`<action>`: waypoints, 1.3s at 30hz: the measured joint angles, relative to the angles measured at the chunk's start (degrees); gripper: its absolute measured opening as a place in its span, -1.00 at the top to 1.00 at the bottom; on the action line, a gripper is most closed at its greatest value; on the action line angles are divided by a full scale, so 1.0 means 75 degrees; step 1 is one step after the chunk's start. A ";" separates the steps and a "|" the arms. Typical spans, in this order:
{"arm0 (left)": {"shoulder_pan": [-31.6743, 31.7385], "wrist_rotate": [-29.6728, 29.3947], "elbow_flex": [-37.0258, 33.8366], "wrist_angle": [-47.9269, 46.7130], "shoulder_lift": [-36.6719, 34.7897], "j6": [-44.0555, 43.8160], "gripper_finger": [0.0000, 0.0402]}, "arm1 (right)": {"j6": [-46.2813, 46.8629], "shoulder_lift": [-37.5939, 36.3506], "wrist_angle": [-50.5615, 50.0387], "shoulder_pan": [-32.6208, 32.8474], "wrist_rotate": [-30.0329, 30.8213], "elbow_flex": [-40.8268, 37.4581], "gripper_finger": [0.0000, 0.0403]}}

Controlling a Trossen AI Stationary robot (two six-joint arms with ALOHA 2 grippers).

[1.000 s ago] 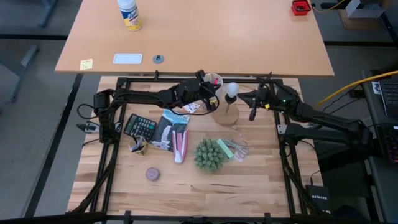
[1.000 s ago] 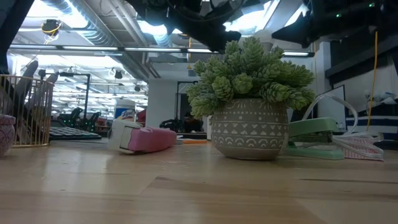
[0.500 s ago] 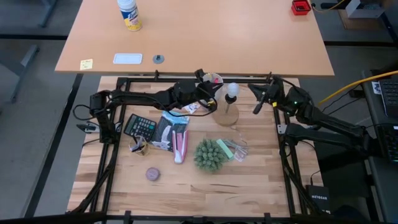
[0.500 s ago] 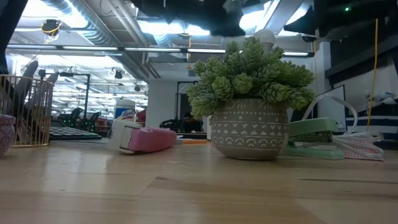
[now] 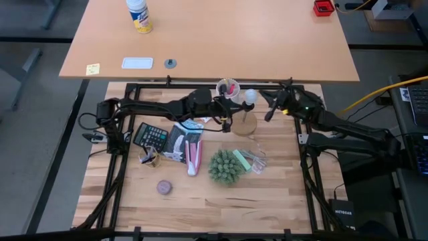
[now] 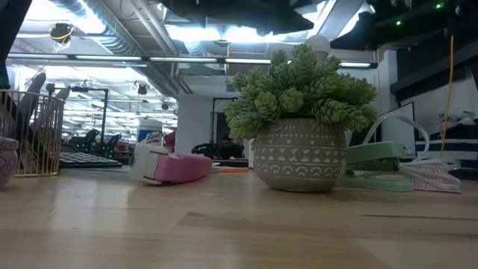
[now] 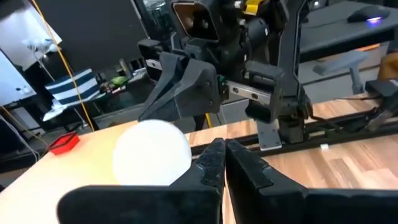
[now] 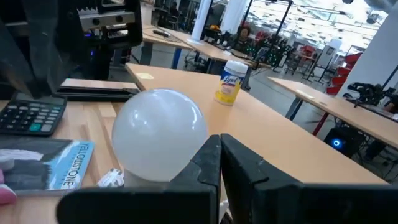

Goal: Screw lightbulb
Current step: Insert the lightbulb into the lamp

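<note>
High view: white frosted pear-shaped lightbulb upright on round wooden disc, between left claw and right claw; both claws' fingers together. White cup holds pink items.

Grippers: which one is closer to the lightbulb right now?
The left gripper, just beside the lightbulb, on the bulb's left in the high view. The right gripper sits farther off on the other side, with bare table between.
</note>
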 joint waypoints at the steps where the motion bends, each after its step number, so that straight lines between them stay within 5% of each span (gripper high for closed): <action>1: 0.0026 0.0005 0.0000 0.0007 0.0041 -0.0001 0.97 | 0.0002 0.0032 0.0005 0.0000 0.0000 0.0000 0.92; 25: 0.0607 -0.0162 0.0000 -0.0192 0.0292 -0.0138 0.97 | 0.0511 0.0102 -0.0034 0.0000 -0.0868 0.0000 0.92; 39: 0.0737 -0.0685 -0.0003 -0.0027 0.0286 0.0118 0.97 | 0.0942 0.0111 -0.0082 0.0015 -0.2103 0.0003 0.92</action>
